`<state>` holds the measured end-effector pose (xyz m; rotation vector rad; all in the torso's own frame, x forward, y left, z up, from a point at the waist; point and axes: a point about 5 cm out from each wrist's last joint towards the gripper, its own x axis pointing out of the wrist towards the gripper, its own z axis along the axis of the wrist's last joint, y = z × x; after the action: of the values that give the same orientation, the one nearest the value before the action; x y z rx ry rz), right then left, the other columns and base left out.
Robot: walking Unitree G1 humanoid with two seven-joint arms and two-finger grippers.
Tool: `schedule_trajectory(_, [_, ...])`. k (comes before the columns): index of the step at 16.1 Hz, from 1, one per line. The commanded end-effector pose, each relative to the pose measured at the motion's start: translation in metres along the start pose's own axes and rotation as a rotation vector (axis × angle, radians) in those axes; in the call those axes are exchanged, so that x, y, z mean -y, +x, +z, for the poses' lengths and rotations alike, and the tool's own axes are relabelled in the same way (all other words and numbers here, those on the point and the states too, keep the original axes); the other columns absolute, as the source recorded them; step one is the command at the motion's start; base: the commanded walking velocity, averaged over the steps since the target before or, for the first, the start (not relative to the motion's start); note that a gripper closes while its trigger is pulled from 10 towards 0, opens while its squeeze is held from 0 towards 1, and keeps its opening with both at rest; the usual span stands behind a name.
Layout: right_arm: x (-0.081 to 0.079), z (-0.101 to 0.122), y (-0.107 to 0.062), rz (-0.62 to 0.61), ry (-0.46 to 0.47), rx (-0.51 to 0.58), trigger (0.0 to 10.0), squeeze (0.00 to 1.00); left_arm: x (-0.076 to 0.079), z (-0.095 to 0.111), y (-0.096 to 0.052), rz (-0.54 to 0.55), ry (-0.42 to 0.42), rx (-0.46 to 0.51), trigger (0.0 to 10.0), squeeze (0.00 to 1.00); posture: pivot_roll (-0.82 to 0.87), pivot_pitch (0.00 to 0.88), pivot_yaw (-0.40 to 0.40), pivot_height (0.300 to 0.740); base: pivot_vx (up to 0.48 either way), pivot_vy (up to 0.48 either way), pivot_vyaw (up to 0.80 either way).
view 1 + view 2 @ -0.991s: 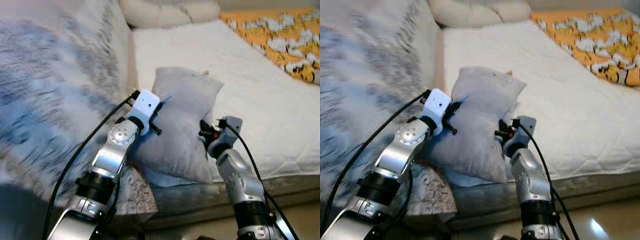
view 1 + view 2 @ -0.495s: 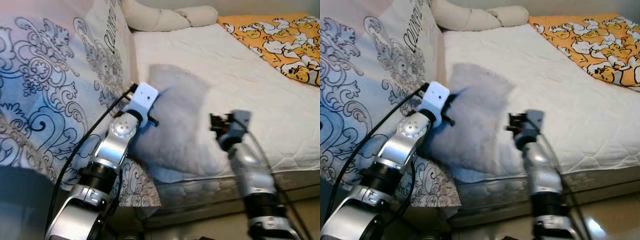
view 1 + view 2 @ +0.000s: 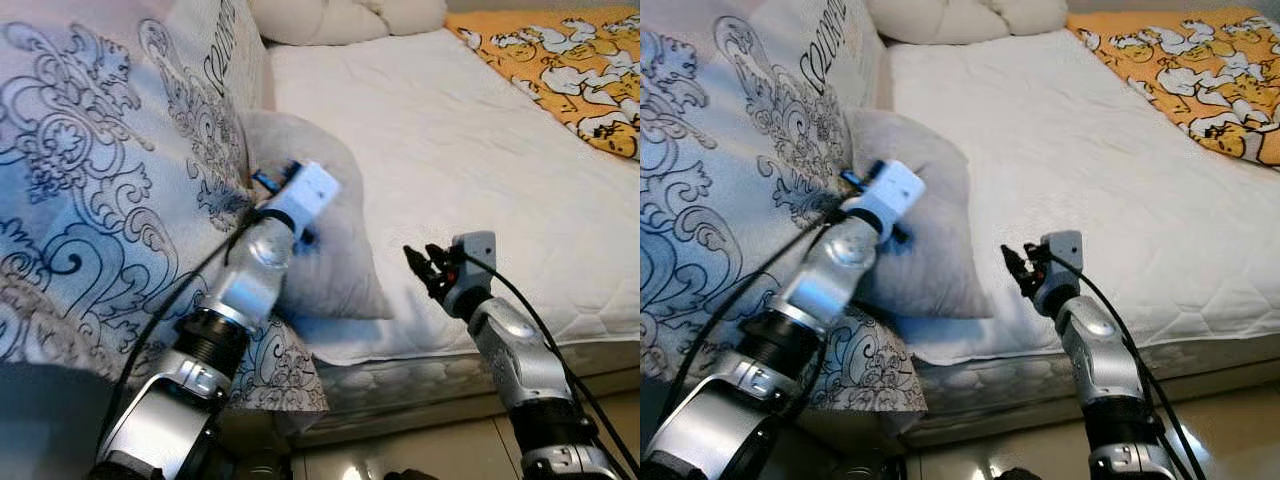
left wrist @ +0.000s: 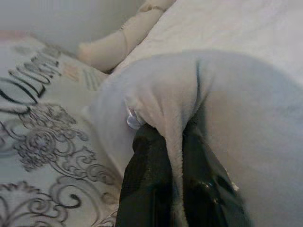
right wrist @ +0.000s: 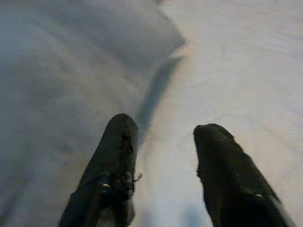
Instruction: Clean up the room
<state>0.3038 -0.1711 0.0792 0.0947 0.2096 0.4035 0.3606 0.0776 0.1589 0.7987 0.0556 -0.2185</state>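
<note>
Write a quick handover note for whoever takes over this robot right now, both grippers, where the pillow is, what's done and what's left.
Left gripper: shut on a fold of the soft grey pillow.
Right gripper: open, holding nothing, over the white quilted mattress beside the pillow.
Pillow: on the mattress's near left side, against the large scroll-patterned cushion.
Done: pillow gripped by one arm.
Left: place the pillow, probably near the cream pillows at the far end, then let go.

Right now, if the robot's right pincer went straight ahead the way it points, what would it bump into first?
Probably the white mattress right beside the grey pillow's edge. The open right pincer points at that border, so depth is hard to judge; it might brush the pillow.
</note>
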Motion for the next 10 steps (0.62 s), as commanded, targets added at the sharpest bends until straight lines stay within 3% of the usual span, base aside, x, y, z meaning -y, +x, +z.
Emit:
schedule_trajectory(1, [-0.007,0.003,-0.005,0.101,-0.023,0.007,10.0,1.00,-0.014,0.010,0.001,0.078,0.090,0.006,10.0,0.00,-0.05,0.000,0.053,0.740,0.000,0.000,0.00])
schedule_trajectory(3, [-0.012,0.007,-0.017,0.234,-0.013,0.024,10.0,1.00,-0.020,0.006,0.000,0.109,0.171,-0.030,10.0,0.00,-0.05,0.000,0.060,0.740,0.000,0.000,0.00])
schedule_trajectory(6, [-0.007,0.011,-0.032,0.319,-0.002,0.021,10.0,1.00,-0.018,0.010,-0.005,0.111,0.209,-0.042,10.0,0.00,-0.05,0.000,0.060,0.740,0.000,0.000,0.00])
schedule_trajectory(10, [0.000,0.013,-0.042,0.343,-0.012,0.007,10.0,1.00,-0.005,0.005,-0.007,0.071,0.143,-0.106,10.0,0.00,-0.05,0.000,0.063,0.740,0.000,0.000,0.00])
